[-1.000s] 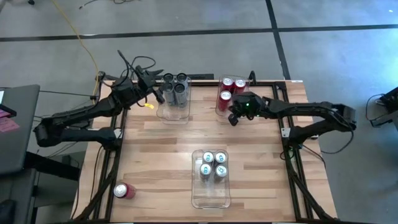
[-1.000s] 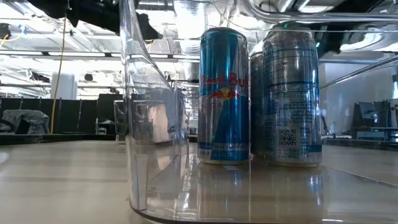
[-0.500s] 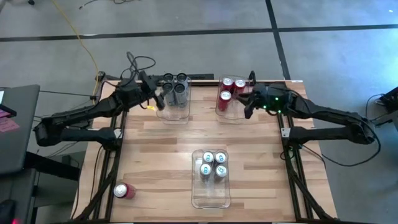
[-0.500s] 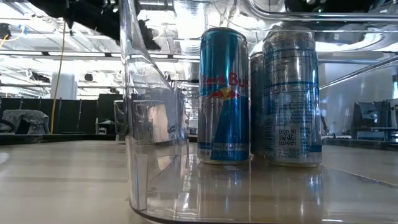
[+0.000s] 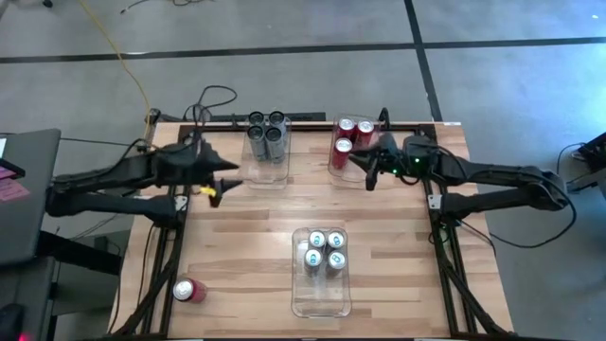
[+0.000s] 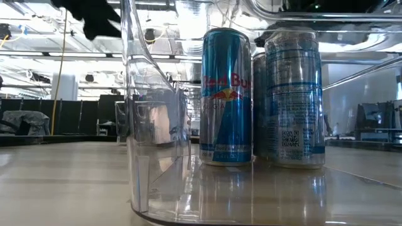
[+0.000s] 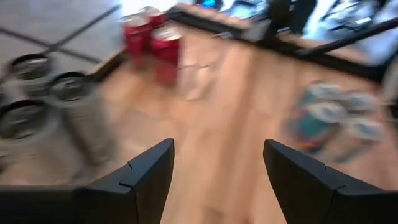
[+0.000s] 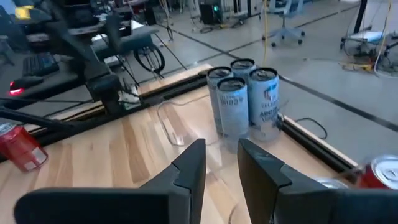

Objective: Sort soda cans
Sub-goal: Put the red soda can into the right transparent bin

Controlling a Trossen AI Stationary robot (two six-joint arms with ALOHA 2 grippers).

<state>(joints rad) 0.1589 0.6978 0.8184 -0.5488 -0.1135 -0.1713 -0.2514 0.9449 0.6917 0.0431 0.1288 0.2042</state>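
Three clear bins hold the soda cans. Grey cans (image 5: 266, 135) stand in the far-left bin (image 5: 263, 175), red cans (image 5: 348, 135) in the far-right bin (image 5: 341, 170), and blue cans (image 5: 323, 251) in the near-middle bin (image 5: 322, 298). One red can (image 5: 187, 290) stands upright at the near left of the table. My left gripper (image 5: 230, 183) hangs open and empty, left of the grey cans' bin. My right gripper (image 5: 364, 171) hangs at the near right corner of the red cans' bin. Its fingers (image 8: 193, 165) are a little apart with nothing between them.
Bare wood lies between the three bins and along the table's right side (image 5: 407, 246). Black frame rails (image 5: 445, 275) run down both table edges. Cables (image 5: 213, 98) lie off the far left corner. The blue cans (image 6: 226, 94) fill the low view.
My left gripper has drawn back from the grey cans' bin toward the table's near left, turning as it went, and has stayed open. My right arm has risen beside the red cans' bin.
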